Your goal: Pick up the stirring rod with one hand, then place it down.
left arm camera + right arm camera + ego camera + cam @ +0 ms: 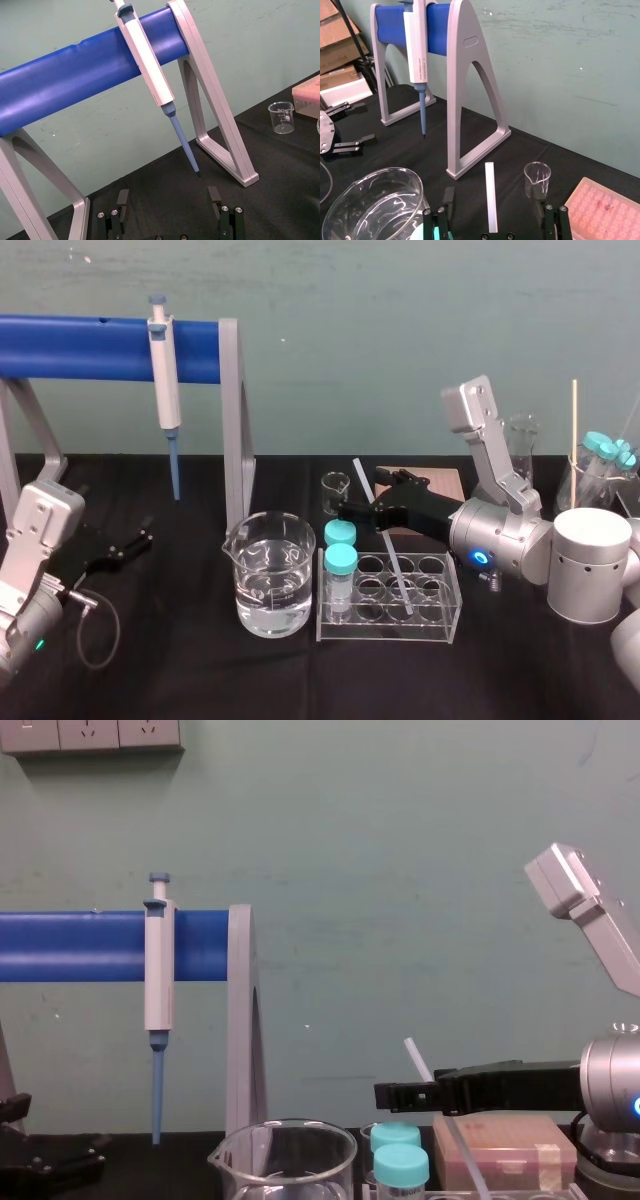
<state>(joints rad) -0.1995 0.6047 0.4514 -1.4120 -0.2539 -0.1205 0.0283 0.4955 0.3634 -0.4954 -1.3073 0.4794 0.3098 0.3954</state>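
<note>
Centrally, right gripper: jaws spread wide, one finger on either side of the rod with a gap showing on both sides. It is held level above the rack, reaching in from the worktop's right edge. Rod: leaning, with its lower end inside the rack and its upper end tilted toward the back edge and the left. Rack: clear, mid-worktop near the front edge, with two teal-capped vials in its left column. Beaker: holds water, just beside the rack's left end. Small beaker: empty, behind the rack and near the rod's top. Pink box: behind the gripper. Pipette: hanging on the blue-barred stand along the back edge, left half. Left gripper: fingers apart, parked low near the left edge.
</note>
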